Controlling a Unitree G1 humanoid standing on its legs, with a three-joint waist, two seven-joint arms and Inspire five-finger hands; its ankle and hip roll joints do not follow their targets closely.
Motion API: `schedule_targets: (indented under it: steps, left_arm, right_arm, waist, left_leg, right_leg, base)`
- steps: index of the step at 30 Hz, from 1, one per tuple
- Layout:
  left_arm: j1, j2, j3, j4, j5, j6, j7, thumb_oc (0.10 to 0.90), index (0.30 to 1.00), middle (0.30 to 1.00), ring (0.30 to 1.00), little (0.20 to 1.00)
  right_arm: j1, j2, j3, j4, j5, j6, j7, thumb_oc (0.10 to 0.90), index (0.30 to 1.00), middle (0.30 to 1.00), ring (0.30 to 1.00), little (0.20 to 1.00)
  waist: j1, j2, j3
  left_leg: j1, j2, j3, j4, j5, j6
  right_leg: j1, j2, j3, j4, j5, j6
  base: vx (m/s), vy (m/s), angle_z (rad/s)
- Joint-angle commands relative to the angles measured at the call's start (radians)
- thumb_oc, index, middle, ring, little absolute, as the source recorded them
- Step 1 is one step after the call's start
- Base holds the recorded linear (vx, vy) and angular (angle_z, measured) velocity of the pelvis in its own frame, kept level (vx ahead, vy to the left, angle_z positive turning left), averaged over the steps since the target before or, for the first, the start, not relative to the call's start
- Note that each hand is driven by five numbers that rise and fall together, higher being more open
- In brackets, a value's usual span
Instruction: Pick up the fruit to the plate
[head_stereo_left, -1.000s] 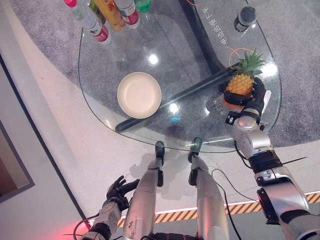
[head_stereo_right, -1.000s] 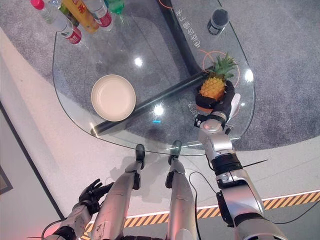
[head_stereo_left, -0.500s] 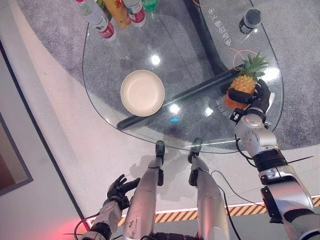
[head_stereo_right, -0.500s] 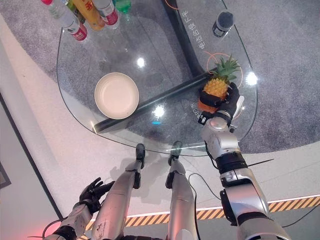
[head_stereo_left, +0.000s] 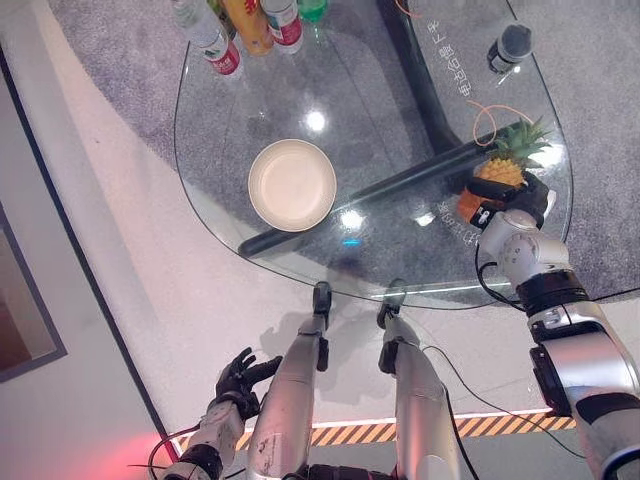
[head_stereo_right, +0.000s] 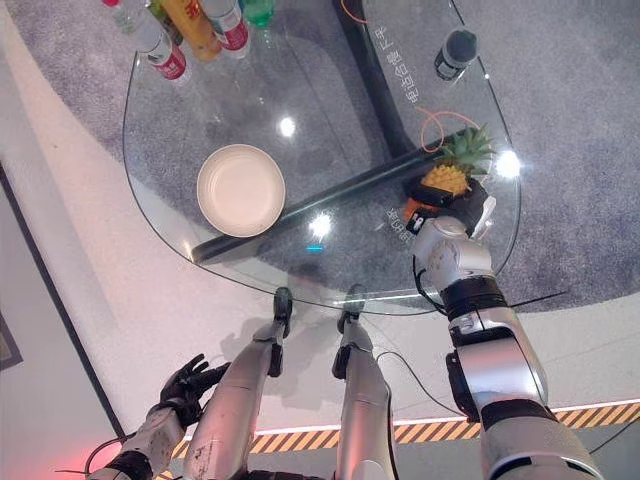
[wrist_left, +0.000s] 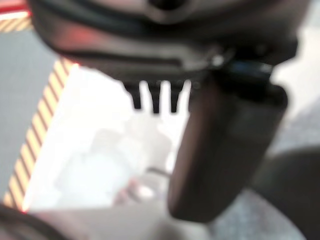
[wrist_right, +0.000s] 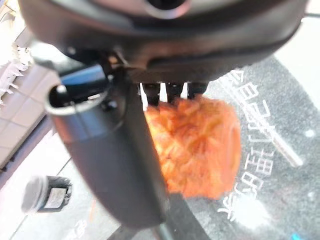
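- Right hand (head_stereo_left: 512, 195) curled round pineapple (head_stereo_left: 497, 172), at glass table (head_stereo_left: 230, 120) right edge.
- Plate (head_stereo_left: 292, 185) mid-table, well apart.
- Left hand (head_stereo_left: 238, 378) low, fingers spread, holding nothing.

Pineapple (head_stereo_left: 497, 172): it stood more upright with its crown up a second ago — now it leans, crown pointing toward the glass table's (head_stereo_left: 380, 110) far right edge.
Right hand (head_stereo_left: 512, 196): still wrapped round the fruit's body, but the wrist has turned, so the forearm sits nearer the table edge.
Camera: the whole view has shifted a little — plate (head_stereo_left: 292, 185) and bottles (head_stereo_left: 250, 22) only seem displaced.
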Motion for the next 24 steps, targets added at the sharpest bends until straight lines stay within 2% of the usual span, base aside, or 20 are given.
schedule_targets:
  steps: [1,10,11,12,13,14,15,16,17,18,19,24]
  left_arm:
    - [0.114,-0.031,-0.046,-0.019,-0.020,0.009,-0.006,0.800,0.900,0.900,0.900,0.900]
    - [0.115,-0.027,-0.053,-0.028,-0.031,-0.002,-0.016,0.800,0.900,0.900,0.900,0.900]
    - [0.106,-0.024,-0.052,-0.030,-0.033,-0.005,-0.019,0.800,0.900,0.900,0.900,0.900]
    - [0.115,-0.024,-0.054,-0.028,-0.034,-0.006,-0.020,0.800,0.900,0.900,0.900,0.900]
    - [0.116,-0.023,-0.054,-0.027,-0.037,-0.010,-0.024,0.800,0.900,0.900,0.900,0.900]
    - [0.106,-0.023,-0.050,-0.028,-0.038,-0.012,-0.024,0.800,0.900,0.900,0.900,0.900]
    - [0.115,-0.022,-0.051,-0.026,-0.038,-0.013,-0.025,0.800,0.900,0.900,0.900,0.900]
    - [0.105,-0.022,-0.048,-0.027,-0.037,-0.017,-0.024,0.800,0.900,0.900,0.900,0.900]
    - [0.105,-0.021,-0.048,-0.028,-0.036,-0.023,-0.021,0.800,0.900,0.900,0.900,0.900]
    - [0.115,-0.021,-0.051,-0.028,-0.037,-0.025,-0.020,0.800,0.900,0.900,0.900,0.900]
    - [0.105,-0.020,-0.046,-0.030,-0.042,-0.036,-0.015,0.800,0.900,0.900,0.900,0.900]
    - [0.101,-0.014,-0.030,-0.055,-0.064,-0.107,0.013,0.800,0.900,0.900,0.900,0.900]
  right_arm:
    - [-0.004,0.024,0.044,-0.036,0.079,0.055,0.046,0.100,0.300,0.300,0.300,0.200]
    - [-0.018,0.017,0.054,-0.001,0.058,0.087,0.061,0.100,0.300,0.300,0.300,0.200]
    - [-0.028,0.011,0.051,0.006,0.050,0.093,0.066,0.100,0.300,0.300,0.300,0.200]
    - [-0.020,0.014,0.053,0.012,0.048,0.094,0.068,0.100,0.300,0.300,0.300,0.200]
    - [-0.021,0.010,0.054,0.021,0.043,0.101,0.074,0.100,0.300,0.300,0.300,0.200]
    - [-0.029,0.006,0.051,0.026,0.038,0.106,0.078,0.100,0.300,0.300,0.300,0.200]
    - [-0.018,0.007,0.055,0.033,0.042,0.106,0.080,0.100,0.300,0.300,0.300,0.200]
    - [-0.028,0.003,0.052,0.033,0.045,0.107,0.081,0.100,0.300,0.300,0.300,0.200]
    - [-0.027,0.000,0.052,0.037,0.046,0.106,0.086,0.100,0.300,0.300,0.300,0.200]
    - [-0.018,0.001,0.054,0.040,0.046,0.106,0.089,0.100,0.300,0.300,0.300,0.200]
    - [-0.024,-0.002,0.050,0.046,0.046,0.097,0.095,0.100,0.300,0.300,0.300,0.200]
    - [-0.008,-0.005,0.046,0.018,0.067,0.026,0.125,0.100,0.300,0.300,0.300,0.200]
  waist:
    - [0.035,0.038,-0.021]
    - [0.041,0.036,-0.021]
    - [0.040,0.034,-0.021]
    - [0.042,0.037,-0.021]
    - [0.043,0.037,-0.021]
    - [0.040,0.034,-0.021]
    - [0.044,0.038,-0.021]
    - [0.041,0.034,-0.021]
    - [0.041,0.034,-0.021]
    - [0.044,0.037,-0.021]
    - [0.042,0.034,-0.021]
    - [0.040,0.035,-0.021]
  left_leg:
    - [-0.020,-0.069,-0.015,0.032,-0.048,0.015]
    - [-0.024,-0.070,-0.021,0.033,-0.047,0.017]
    - [-0.048,-0.072,-0.014,0.028,-0.019,0.023]
    - [-0.022,-0.070,-0.021,0.031,-0.046,0.018]
    - [-0.023,-0.071,-0.022,0.032,-0.046,0.018]
    - [-0.049,-0.072,-0.013,0.029,-0.018,0.024]
    - [-0.021,-0.069,-0.020,0.033,-0.048,0.018]
    - [-0.047,-0.072,-0.014,0.029,-0.018,0.024]
    - [-0.045,-0.072,-0.013,0.027,-0.018,0.024]
    - [-0.019,-0.070,-0.020,0.030,-0.046,0.018]
    - [-0.040,-0.071,-0.013,0.025,-0.018,0.024]
    - [-0.027,-0.064,-0.007,0.026,-0.022,0.022]
  right_leg:
    - [0.015,0.000,-0.083,0.075,-0.026,0.024]
    - [0.015,0.000,-0.086,0.076,-0.024,0.027]
    - [-0.006,-0.004,-0.097,0.066,0.003,0.017]
    - [0.014,0.000,-0.085,0.076,-0.023,0.028]
    - [0.014,0.000,-0.085,0.076,-0.022,0.028]
    - [-0.006,-0.004,-0.097,0.065,0.003,0.017]
    - [0.017,0.001,-0.085,0.077,-0.024,0.028]
    - [-0.004,-0.004,-0.096,0.065,0.003,0.018]
    - [-0.002,-0.003,-0.097,0.065,0.002,0.017]
    - [0.020,0.001,-0.085,0.074,-0.024,0.028]
    - [0.003,-0.003,-0.097,0.064,0.001,0.018]
    - [0.013,-0.005,-0.099,0.076,-0.008,0.017]
  base:
    - [0.00,0.000,0.00]
    - [-0.01,-0.001,0.01]
    - [-0.01,0.000,0.07]
    - [-0.01,0.002,0.10]
    - [-0.01,0.003,0.10]
    - [-0.01,0.003,0.09]
    - [-0.08,0.001,0.03]
    - [0.00,0.000,0.00]
    - [0.00,0.000,0.00]
    - [0.00,0.000,0.00]
    - [0.00,0.000,0.00]
    - [-0.02,-0.002,0.00]
